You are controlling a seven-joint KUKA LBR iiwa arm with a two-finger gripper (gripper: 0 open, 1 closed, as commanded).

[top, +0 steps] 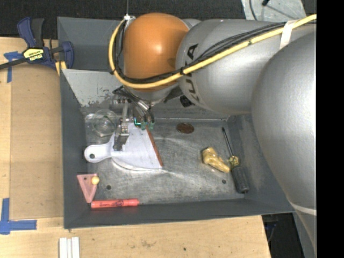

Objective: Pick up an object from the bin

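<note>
Camera view puts my gripper [122,137] just over the white flat paddle [137,157] on the bin's left-middle floor (light, stiff, slick plastic, I judge), so I'd grip its narrow neck, though whether the gripper stands apart or together I cannot tell.

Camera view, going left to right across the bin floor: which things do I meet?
Pink triangle → brown disc → brass piece → black tool handle.
</note>
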